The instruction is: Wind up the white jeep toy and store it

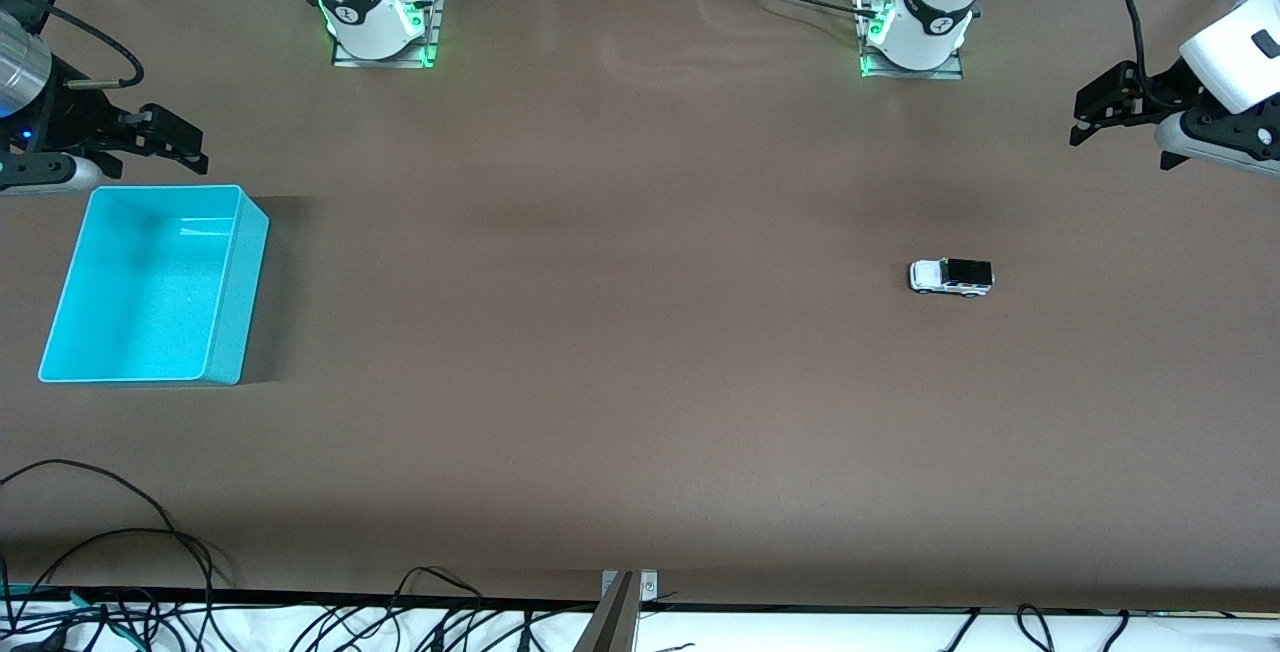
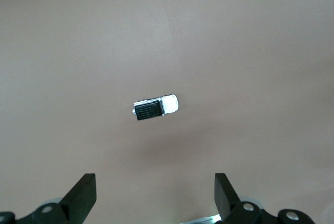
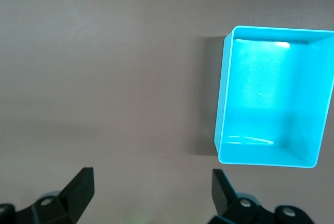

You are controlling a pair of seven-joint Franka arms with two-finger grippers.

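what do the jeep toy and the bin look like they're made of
White jeep toy: probably moulded plastic or painted die-cast, which one I cannot tell; the white body looks glossy and the black rear section duller.
Turquoise bin: most likely smooth moulded plastic, with thin uniform walls, rounded corners and bright glints of light on its inner floor.

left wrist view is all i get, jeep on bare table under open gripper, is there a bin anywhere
Observer: Yes, a turquoise bin sits at the right arm's end of the table, well apart from the jeep.
Operator: anything in it
Observer: No, the right wrist view shows its inside bare.
Operator: where's the other gripper
Observer: The right gripper is open, in the air by the bin's edge farthest from the front camera. The left gripper is up at its own end of the table.
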